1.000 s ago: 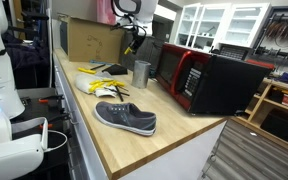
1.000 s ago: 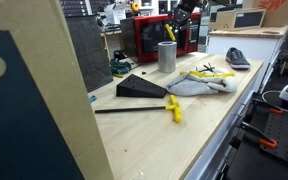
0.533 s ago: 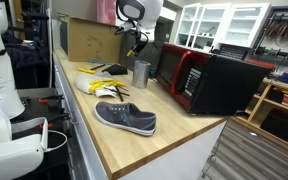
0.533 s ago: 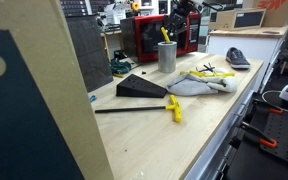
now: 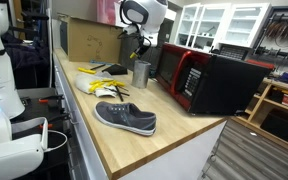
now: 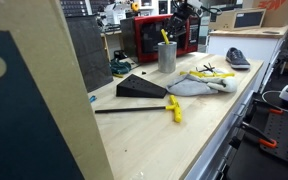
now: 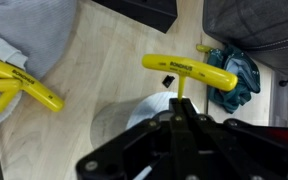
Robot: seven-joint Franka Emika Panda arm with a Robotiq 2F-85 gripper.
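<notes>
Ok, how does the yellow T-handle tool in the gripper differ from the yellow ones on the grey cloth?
The held T-handle tool is clamped by its shaft in the shut gripper, raised above the metal cup; the cloth tools lie flat and loose on the grey cloth. It is single; they are several. All share yellow handles.

White, rounded arm (image 5: 144, 12) in the upper centre of the frame; the end effector (image 7: 179, 114) is matte black and angular.

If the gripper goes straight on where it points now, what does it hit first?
Probably the grey metal cup right below; the yellow T-handle tool clamped in the gripper would reach its mouth first. Alignment unclear.
</notes>
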